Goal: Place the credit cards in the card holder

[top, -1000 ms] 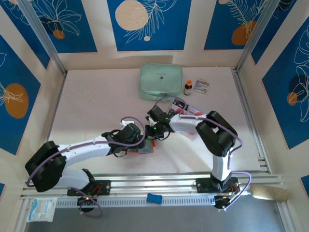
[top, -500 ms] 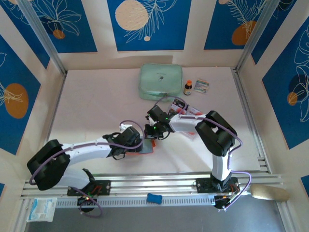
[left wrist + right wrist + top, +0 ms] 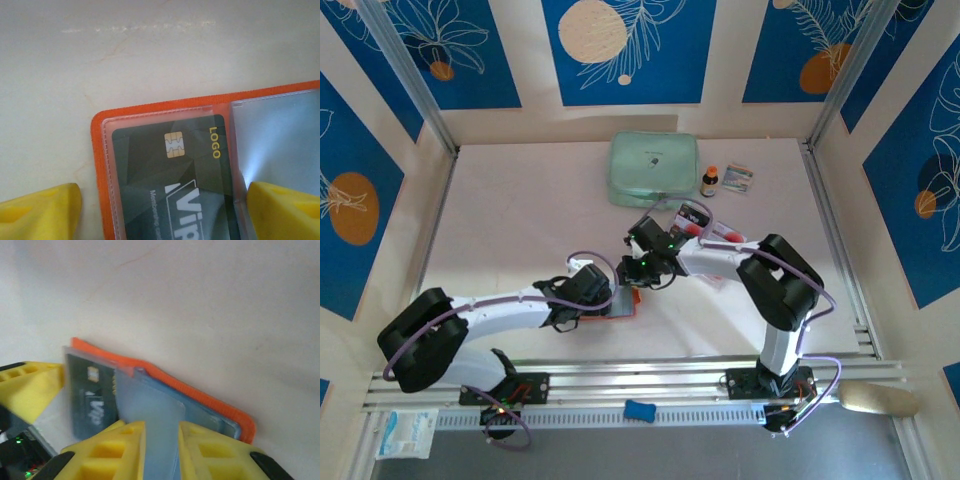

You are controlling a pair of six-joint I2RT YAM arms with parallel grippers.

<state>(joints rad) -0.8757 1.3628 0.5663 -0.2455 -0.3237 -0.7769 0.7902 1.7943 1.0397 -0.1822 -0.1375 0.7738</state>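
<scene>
Since the overhead cam is the widest, starting there: the card holder [image 3: 628, 302] lies open on the tabletop [image 3: 520, 220] near the front. The left end effector [image 3: 610, 300] is at its left side and the right end effector [image 3: 640, 278] is just behind it. Loose credit cards [image 3: 698, 215] sit further back beside the right arm, and a mint-green case [image 3: 653, 168] is at the back.

Left wrist cam: the yellow fingers [image 3: 40, 212] are spread wide, straddling the holder's left page. A dark credit card [image 3: 170, 165] with a gold chip sits there inside a clear pocket.

Right wrist cam: the fingers [image 3: 120, 450] are only a narrow gap apart, with a clear sleeve [image 3: 150, 405] running down between them. Can't tell if it's actually pinched.
</scene>
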